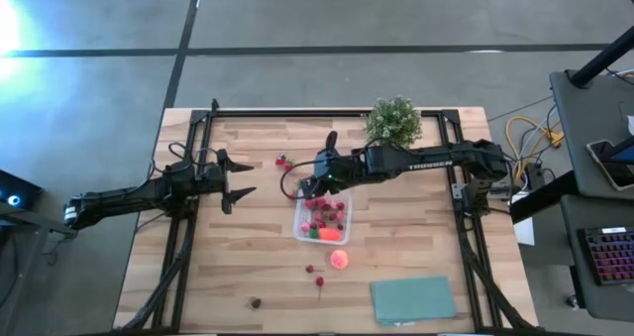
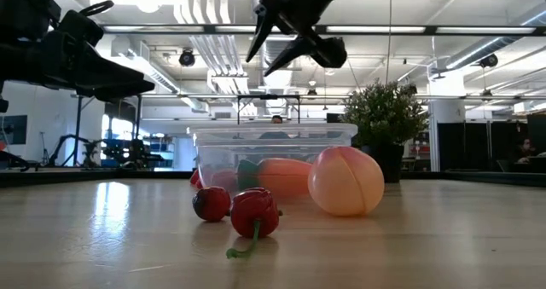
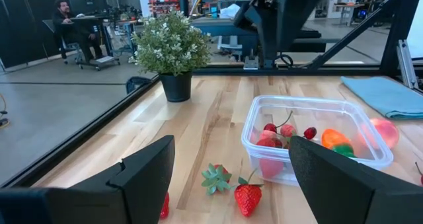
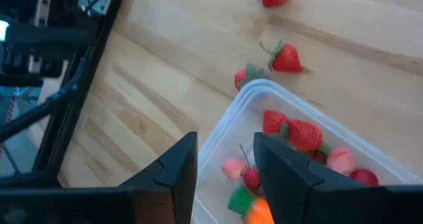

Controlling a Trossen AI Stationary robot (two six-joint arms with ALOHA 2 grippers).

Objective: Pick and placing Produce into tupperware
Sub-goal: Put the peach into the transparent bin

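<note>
The clear tupperware (image 1: 301, 227) stands mid-table and holds several red strawberries (image 4: 299, 133), cherries and an orange piece with a green end (image 3: 336, 140). A pink-orange peach ball (image 1: 340, 260) lies just outside its near side. Loose strawberries (image 1: 284, 163) lie beyond its far-left corner and also show in the left wrist view (image 3: 248, 197). My right gripper (image 4: 225, 168) hovers above the tupperware's far-left corner (image 4: 264, 85), open and empty. My left gripper (image 1: 238, 192) waits to the left of the tupperware, wide open and empty.
A potted green plant (image 1: 394, 121) stands at the far edge, right of centre. A flat teal cloth (image 1: 413, 299) lies at the near right. Two cherries (image 1: 315, 275) and a dark small piece (image 1: 256, 302) lie near the front. A person sits in the room beyond the table (image 3: 64, 16).
</note>
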